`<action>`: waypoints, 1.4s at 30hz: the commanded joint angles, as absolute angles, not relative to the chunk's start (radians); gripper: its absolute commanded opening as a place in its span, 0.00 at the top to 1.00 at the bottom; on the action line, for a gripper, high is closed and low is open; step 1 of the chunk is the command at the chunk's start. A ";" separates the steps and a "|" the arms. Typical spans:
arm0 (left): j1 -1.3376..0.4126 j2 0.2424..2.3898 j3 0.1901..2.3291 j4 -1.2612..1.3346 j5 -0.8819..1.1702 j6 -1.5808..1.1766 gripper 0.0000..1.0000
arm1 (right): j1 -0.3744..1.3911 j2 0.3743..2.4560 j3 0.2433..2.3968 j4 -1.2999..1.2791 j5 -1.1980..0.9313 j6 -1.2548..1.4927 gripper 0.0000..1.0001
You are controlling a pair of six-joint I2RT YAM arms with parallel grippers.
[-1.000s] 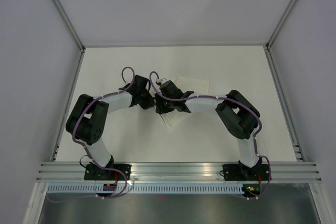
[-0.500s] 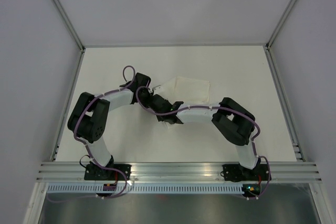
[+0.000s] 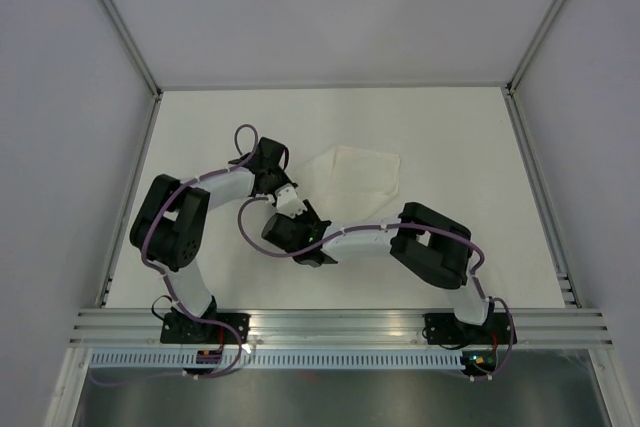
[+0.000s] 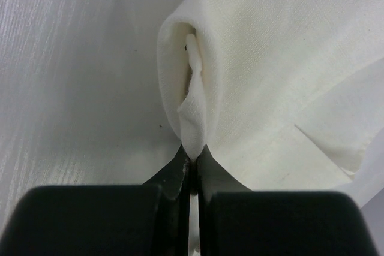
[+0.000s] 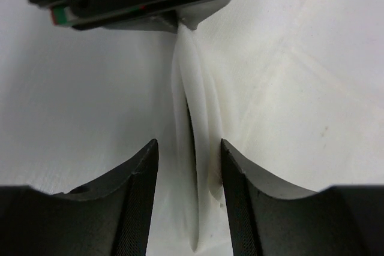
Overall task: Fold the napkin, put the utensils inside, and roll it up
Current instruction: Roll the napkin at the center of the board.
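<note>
Napkin (image 3: 355,172): lies on the worktop (image 3: 450,127), a little behind its middle, nearer the far edge than the near one and well away from both side edges. Shows as a pale cream sheet, barely darker than the surface under it. Rests mostly flat toward the right, with a straight crease and an overlapping free edge visible in the left wrist view. Rises at its left corner into a narrow upright ridge, doubled over into a rounded loop with a hollow inside.

Left gripper (image 4: 192,159): clamps the end of that ridge, closed tight with only a thin pinch of cloth between the fingers. Holds the pinch up from the worktop. Reaches in from the left side, just beside the napkin's left corner.

Right gripper (image 5: 189,147): straddles the same ridge with jaws parted, one finger on each side. Leaves a sliver of space on both sides, so grips nothing. Points straight at the left gripper's black body along the ridge. Sits toward the near edge from the left gripper, very close to it in the overhead view.

Left arm (image 3: 165,232): bends up from the near left corner, then across toward the middle.

Right arm (image 3: 430,247): bends from the near right corner and stretches leftward over the near half of the worktop.

Purple cables (image 3: 243,137): loop along both arms.
</note>
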State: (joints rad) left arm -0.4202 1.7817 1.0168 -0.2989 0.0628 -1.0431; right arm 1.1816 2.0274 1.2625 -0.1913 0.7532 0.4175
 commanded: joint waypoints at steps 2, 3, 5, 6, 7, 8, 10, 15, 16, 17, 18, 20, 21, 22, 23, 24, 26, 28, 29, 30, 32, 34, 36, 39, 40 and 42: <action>-0.423 1.810 1.045 -0.354 0.086 -1.012 0.98 | 1.227 2.098 1.318 -0.175 0.913 0.350 0.48; -0.423 1.812 1.051 -0.360 0.087 -1.012 0.98 | 1.230 2.106 1.324 -0.175 0.937 0.345 0.48; -0.423 1.816 1.057 -0.365 0.097 -1.009 0.98 | 1.236 2.134 1.345 -0.187 0.966 0.334 0.48; -0.423 1.818 1.061 -0.367 0.097 -1.009 0.98 | 1.238 2.143 1.353 -0.192 0.979 0.327 0.48; -0.423 1.819 1.063 -0.371 0.098 -1.009 0.98 | 1.238 2.161 1.364 -0.192 1.014 0.319 0.48; -0.423 1.821 1.063 -0.373 0.101 -1.008 0.98 | 1.244 2.172 1.371 -0.193 1.029 0.301 0.49; -0.423 1.824 1.066 -0.376 0.101 -1.006 0.98 | 1.249 2.209 1.411 -0.202 1.087 0.281 0.53; -0.422 1.835 1.074 -0.383 0.106 -1.003 0.98 | 1.261 2.287 1.497 -0.262 1.152 0.232 0.57; -0.422 1.838 1.075 -0.383 0.109 -1.002 0.98 | 1.261 2.301 1.512 -0.265 1.155 0.227 0.58; -0.423 1.839 1.078 -0.390 0.109 -1.000 0.98 | 1.261 2.309 1.522 -0.274 1.173 0.227 0.57; -0.422 1.841 1.084 -0.391 0.109 -1.000 0.98 | 1.261 2.316 1.531 -0.285 1.181 0.226 0.58; -0.422 1.848 1.089 -0.394 0.115 -0.999 0.98 | 1.262 2.329 1.543 -0.295 1.196 0.219 0.57; -0.422 1.851 1.092 -0.396 0.118 -0.997 0.98 | 1.262 2.329 1.540 -0.290 1.198 0.210 0.57; -0.422 1.855 1.095 -0.399 0.121 -0.994 0.98 | 1.262 2.329 1.533 -0.272 1.200 0.204 0.57; -0.422 1.855 1.095 -0.399 0.121 -0.994 0.98 | 1.264 2.329 1.529 -0.268 1.200 0.203 0.57; -0.422 1.856 1.095 -0.399 0.123 -0.993 0.98 | 1.262 2.330 1.528 -0.264 1.212 0.198 0.57; -0.422 1.862 1.094 -0.400 0.126 -0.989 0.98 | 1.262 2.330 1.522 -0.249 1.221 0.189 0.57; -0.422 1.864 1.094 -0.400 0.126 -0.985 0.98 | 1.261 2.335 1.519 -0.235 1.227 0.181 0.58; -0.422 1.864 1.092 -0.402 0.126 -0.983 0.98 | 1.261 2.336 1.517 -0.232 1.227 0.178 0.59; -0.422 1.861 1.091 -0.402 0.127 -0.982 0.98 | 1.261 2.335 1.516 -0.229 1.227 0.176 0.60; -0.422 1.862 1.091 -0.402 0.133 -0.976 0.98 | 1.259 2.336 1.506 -0.213 1.232 0.170 0.61; -0.422 1.865 1.091 -0.402 0.143 -0.971 0.98 | 1.256 2.336 1.499 -0.201 1.233 0.172 0.61; -0.422 1.864 1.088 -0.402 0.146 -0.966 0.98 | 1.253 2.336 1.488 -0.190 1.238 0.170 0.62; -0.422 1.858 1.081 -0.402 0.150 -0.960 0.98 | 1.246 2.336 1.482 -0.186 1.233 0.166 0.62; -0.422 1.856 1.080 -0.402 0.153 -0.959 0.98 | 1.246 2.336 1.480 -0.173 1.230 0.163 0.62; -0.422 1.858 1.080 -0.402 0.158 -0.956 0.98 | 1.244 2.339 1.480 -0.163 1.226 0.158 0.62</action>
State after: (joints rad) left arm -0.4202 1.8339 1.0855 -0.3477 0.1287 -1.0008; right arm 1.2507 2.3207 1.4929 -0.1944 1.2221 0.1699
